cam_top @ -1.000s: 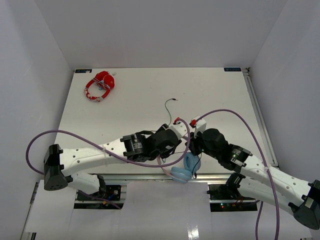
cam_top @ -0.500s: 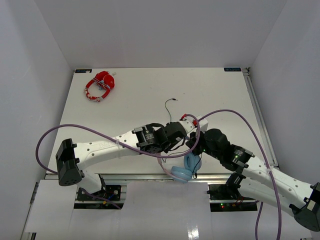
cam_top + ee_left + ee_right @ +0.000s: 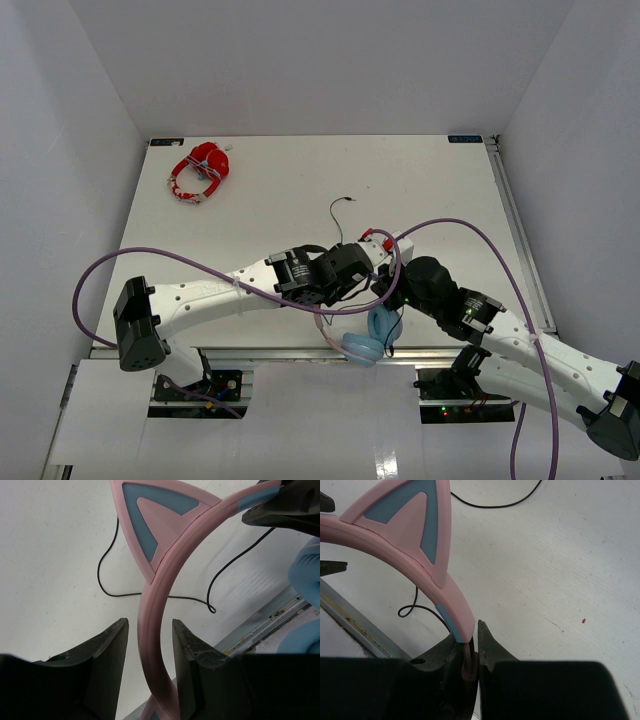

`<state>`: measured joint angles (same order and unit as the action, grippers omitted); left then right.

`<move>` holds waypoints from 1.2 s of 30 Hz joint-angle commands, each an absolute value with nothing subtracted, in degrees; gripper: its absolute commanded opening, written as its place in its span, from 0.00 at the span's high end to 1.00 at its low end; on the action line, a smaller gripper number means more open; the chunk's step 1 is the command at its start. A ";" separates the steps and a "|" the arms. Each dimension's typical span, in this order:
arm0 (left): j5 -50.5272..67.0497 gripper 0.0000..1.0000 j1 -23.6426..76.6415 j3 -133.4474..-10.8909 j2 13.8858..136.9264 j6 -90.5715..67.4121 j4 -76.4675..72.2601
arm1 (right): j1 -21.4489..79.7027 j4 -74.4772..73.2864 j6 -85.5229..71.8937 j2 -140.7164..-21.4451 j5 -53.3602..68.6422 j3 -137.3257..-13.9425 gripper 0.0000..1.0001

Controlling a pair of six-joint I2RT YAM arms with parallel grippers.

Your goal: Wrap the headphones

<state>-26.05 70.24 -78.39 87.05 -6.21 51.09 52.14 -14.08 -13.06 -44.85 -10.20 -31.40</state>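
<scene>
The headphones hang at the table's near edge, their light blue ear cups [image 3: 368, 336] below both wrists. The pink cat-ear headband [image 3: 156, 592] arches up between the two grippers. My left gripper [image 3: 150, 623] is open, one finger on each side of the headband with a gap at both sides. My right gripper [image 3: 474, 626] is shut on the other end of the headband [image 3: 415, 560], just below its blue-tipped end. The thin black cable [image 3: 338, 218] trails loose over the table towards the far side. It also loops under the band in the left wrist view [image 3: 106, 580].
Red-and-white headphones [image 3: 200, 172] lie at the far left corner of the table. The metal rail of the table's near edge [image 3: 300, 352] runs right under the ear cups. Purple arm cables [image 3: 470, 232] arc over both arms.
The left gripper has dipped and turned a little, its open jaws around the headband. In the last half second it has barely moved. The right gripper has kept its hold.
</scene>
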 commanded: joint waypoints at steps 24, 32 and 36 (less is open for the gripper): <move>-28.90 0.55 70.22 -73.97 77.82 -5.45 38.88 | 52.38 -10.79 -13.24 -44.46 -6.78 -32.78 0.92; -28.78 0.55 70.22 -74.33 79.98 -4.48 38.93 | 52.38 -10.72 -13.21 -44.77 -6.45 -32.78 0.92; -28.48 0.53 70.22 -74.38 80.13 -4.48 39.05 | 52.38 -10.66 -13.21 -44.54 -6.33 -32.70 0.92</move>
